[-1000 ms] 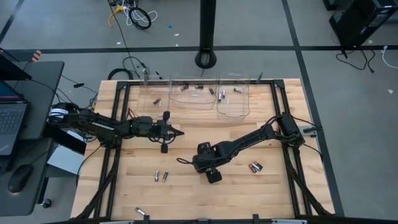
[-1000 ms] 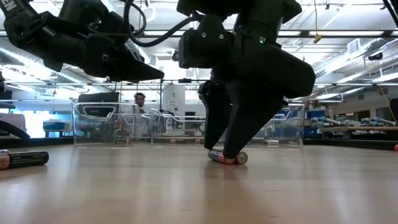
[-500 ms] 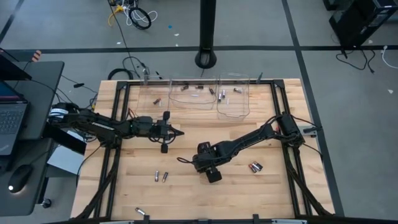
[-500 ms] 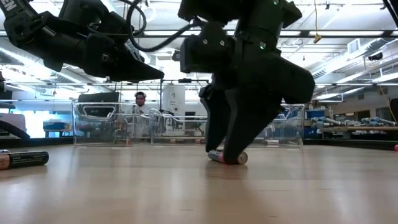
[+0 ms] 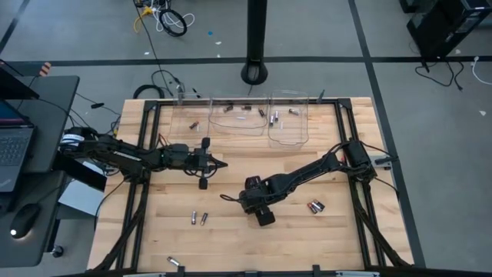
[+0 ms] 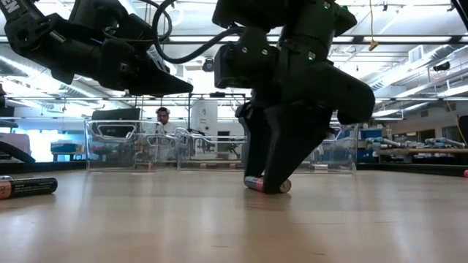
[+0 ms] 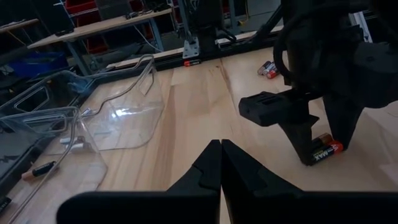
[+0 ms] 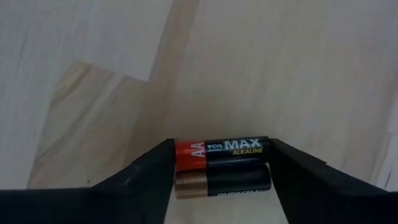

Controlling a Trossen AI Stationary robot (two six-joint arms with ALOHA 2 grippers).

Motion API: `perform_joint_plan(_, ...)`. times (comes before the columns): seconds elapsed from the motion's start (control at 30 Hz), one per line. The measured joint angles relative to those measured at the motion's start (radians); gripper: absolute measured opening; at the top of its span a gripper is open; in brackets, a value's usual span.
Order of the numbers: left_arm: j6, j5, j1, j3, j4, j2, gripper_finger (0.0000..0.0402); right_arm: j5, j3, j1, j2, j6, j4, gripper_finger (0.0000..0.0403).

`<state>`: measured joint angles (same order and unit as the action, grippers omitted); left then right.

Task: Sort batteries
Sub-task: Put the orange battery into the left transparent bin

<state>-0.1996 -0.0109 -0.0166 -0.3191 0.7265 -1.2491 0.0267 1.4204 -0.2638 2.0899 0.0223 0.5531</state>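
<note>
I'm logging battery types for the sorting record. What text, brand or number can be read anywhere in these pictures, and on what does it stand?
"AA", "CVS", "MAX", "ALKALINE": on the red-and-black battery between the right gripper fingers.
"MAX": on the same battery in the left wrist view.
Print on the copper-ended battery beside it: "DURACELL", partly cut off.
Label on the black battery in the low view: too blurred to read.

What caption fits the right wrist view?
Right tool straddling two AA batteries lying side by side on the wooden table.
</note>
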Motion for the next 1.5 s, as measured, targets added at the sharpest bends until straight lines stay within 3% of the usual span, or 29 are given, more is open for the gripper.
perform_joint_plan(0.27,0.037,0.0,0.0,0.0,0.027,0.0,0.0012,0.036,0.027,-0.001,0.004,0.002,0.0,0.023)
perform_joint_plan(0.4,0.178,-0.039,-0.001,0.0,0.08,0.0,0.0012,0.092,0.085,-0.015,0.001,0.019,0.031,0.0231)
perform_joint_plan(0.67,0.455,-0.061,-0.003,-0.001,0.144,0.0,0.0012,0.401,0.299,-0.066,-0.001,0.009,0.342,0.0231)
perform_joint_plan(0.83,0.481,-0.01,-0.003,-0.01,0.144,0.0,0.0018,0.594,0.414,-0.09,-0.001,-0.017,0.493,0.0231)
perform_joint_plan(1.13,0.56,0.108,0.006,-0.039,0.148,0.0,0.0103,0.844,0.517,-0.099,-0.001,0.011,0.543,0.0231)
perform_joint_plan(1.5,0.575,0.101,0.057,-0.087,0.162,0.0,0.0216,0.925,0.544,-0.089,-0.003,0.07,0.493,0.0231)
